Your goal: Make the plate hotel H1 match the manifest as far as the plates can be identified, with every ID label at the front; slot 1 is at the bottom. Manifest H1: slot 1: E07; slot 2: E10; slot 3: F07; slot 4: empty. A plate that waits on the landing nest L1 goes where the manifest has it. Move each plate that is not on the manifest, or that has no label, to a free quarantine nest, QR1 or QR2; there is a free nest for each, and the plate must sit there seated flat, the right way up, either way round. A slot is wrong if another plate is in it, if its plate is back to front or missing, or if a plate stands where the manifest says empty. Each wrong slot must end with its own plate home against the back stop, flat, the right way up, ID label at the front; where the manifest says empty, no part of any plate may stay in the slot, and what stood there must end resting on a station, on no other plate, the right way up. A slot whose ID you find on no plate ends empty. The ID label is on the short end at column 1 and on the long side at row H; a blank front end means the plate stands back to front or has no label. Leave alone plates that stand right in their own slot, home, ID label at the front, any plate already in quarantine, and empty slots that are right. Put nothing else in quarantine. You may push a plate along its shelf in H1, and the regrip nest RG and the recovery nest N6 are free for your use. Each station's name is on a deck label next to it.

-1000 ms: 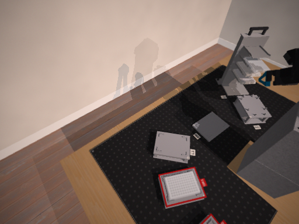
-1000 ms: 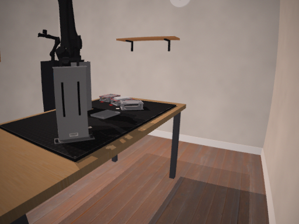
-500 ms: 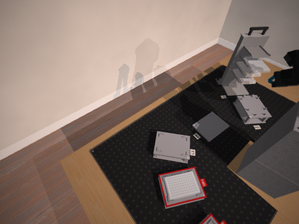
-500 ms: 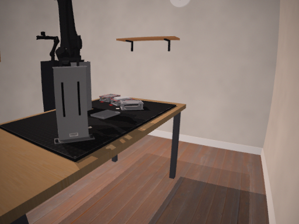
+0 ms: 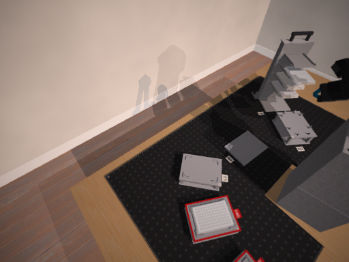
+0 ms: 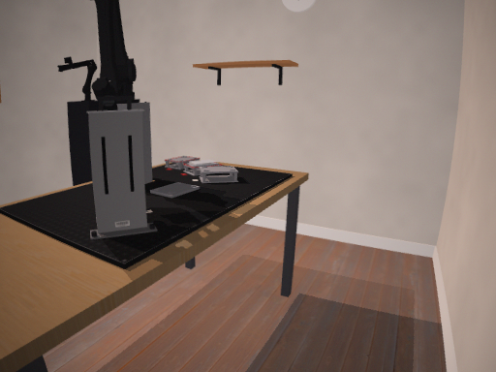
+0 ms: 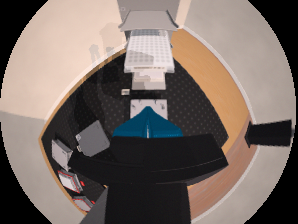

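Two blue claw (image 7: 148, 129) fingers pressed together, empty

Even, moderately bright lighting, soft-edged grey shadows on the beige wall (image 5: 102, 68) upper centre of the top view, low-resolution pixelated edges throughout, wrist view circular with black corners and strong fisheye curvature toward its rim, no glare.

Matte black boxy arm (image 5: 335, 85), blue wedge-shaped fingers, broad black wrist housing (image 7: 149, 163)
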### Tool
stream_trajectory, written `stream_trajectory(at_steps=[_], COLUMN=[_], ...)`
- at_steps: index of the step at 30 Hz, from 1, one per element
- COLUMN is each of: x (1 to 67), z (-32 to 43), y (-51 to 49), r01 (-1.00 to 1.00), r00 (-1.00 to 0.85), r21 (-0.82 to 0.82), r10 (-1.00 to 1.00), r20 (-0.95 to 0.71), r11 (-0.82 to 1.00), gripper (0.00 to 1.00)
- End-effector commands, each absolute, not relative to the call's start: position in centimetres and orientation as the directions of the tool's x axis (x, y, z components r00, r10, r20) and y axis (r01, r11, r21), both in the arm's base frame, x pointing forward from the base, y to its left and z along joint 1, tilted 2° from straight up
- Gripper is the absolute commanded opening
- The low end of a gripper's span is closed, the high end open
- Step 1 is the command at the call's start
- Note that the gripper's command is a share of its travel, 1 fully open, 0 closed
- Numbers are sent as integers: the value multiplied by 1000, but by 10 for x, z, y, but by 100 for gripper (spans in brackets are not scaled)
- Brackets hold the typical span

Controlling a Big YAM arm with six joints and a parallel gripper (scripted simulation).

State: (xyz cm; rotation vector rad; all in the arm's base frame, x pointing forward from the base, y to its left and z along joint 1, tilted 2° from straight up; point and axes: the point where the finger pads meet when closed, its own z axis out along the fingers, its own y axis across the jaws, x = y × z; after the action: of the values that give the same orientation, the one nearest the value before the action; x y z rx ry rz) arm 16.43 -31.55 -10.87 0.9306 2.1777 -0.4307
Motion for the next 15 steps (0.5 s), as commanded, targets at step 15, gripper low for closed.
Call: stream_trajectory(at_steps=[15], x=[173], z=[-102], y=[-328], r01=[729], r00=[-475], r21=[-29], r10=[474], r20=[-741], r11=[684], gripper=[0])
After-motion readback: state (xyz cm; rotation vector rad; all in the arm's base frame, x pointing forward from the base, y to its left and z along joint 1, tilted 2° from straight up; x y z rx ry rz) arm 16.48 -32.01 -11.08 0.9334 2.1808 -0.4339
